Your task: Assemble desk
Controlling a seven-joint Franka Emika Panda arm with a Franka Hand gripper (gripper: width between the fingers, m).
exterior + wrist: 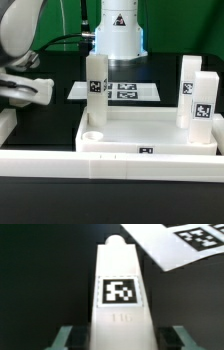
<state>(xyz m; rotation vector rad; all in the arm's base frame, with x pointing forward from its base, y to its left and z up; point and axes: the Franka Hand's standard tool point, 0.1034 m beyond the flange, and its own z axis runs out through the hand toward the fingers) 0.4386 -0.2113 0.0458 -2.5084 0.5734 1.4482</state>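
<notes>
We see tabletop (150,138) white, black-and-white tag on its rim | legs (96,82) white with black-and-white square tags | marker board (115,91) white, black tags | table (50,110) black | barrier wall (60,163) white

The marker board (120,91) lay flat on the black table (55,120) in the upper middle of the exterior view, its printed tags facing up. In the wrist view it showed at the upper right corner (180,243), two tags partly visible. A long low white wall (60,162) crossed the lower part of the exterior view.
</notes>
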